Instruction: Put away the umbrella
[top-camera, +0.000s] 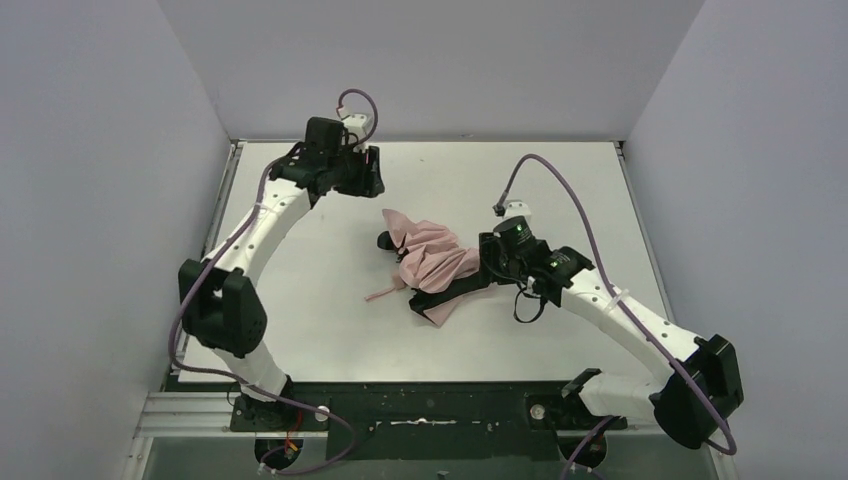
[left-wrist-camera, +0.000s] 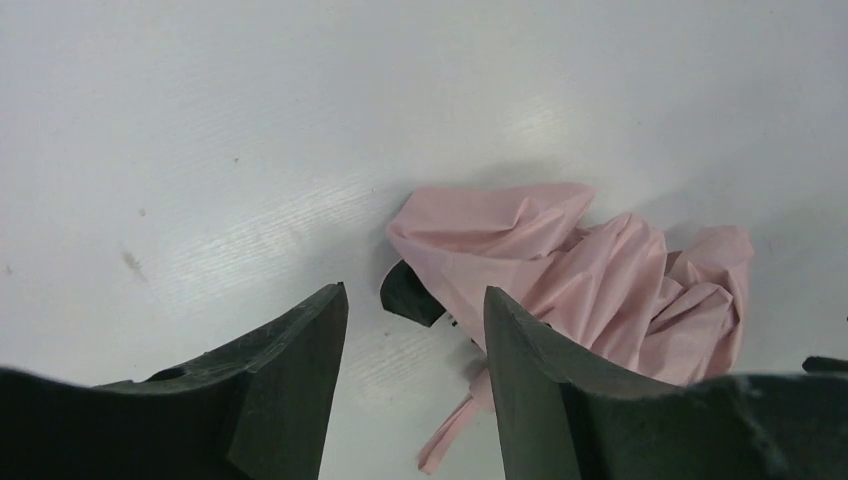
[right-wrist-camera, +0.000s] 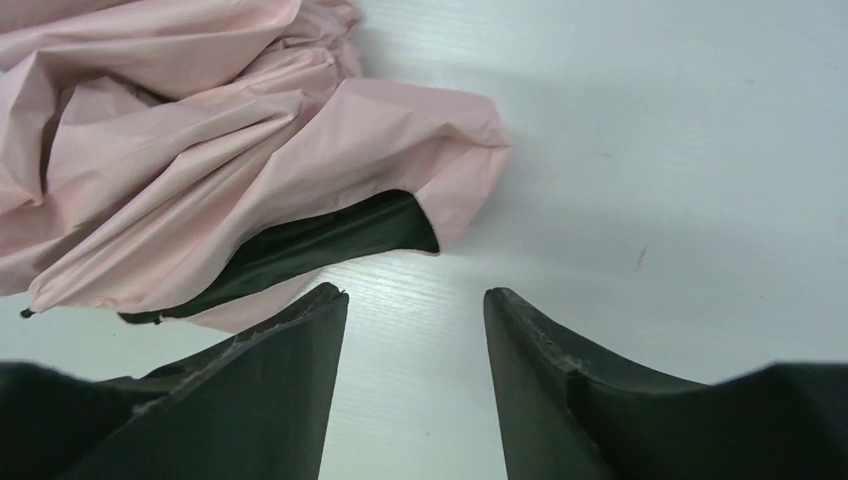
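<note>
The pale pink umbrella (top-camera: 432, 262) lies crumpled and loose in the middle of the white table, its black lining showing at the edges and its thin pink strap (top-camera: 385, 292) trailing to the near left. It also shows in the left wrist view (left-wrist-camera: 590, 280) and the right wrist view (right-wrist-camera: 200, 160). My left gripper (top-camera: 368, 182) hovers at the far left of it, open and empty (left-wrist-camera: 415, 300). My right gripper (top-camera: 490, 262) sits at the umbrella's right edge, open and empty, with bare table between its fingers (right-wrist-camera: 415, 300). The shaft is hidden, but the black handle sticks out at the left end.
The white table (top-camera: 560, 190) is walled by grey panels at the left, back and right. Purple cables loop above both arms. The arm bases stand on a black rail (top-camera: 430, 405) at the near edge.
</note>
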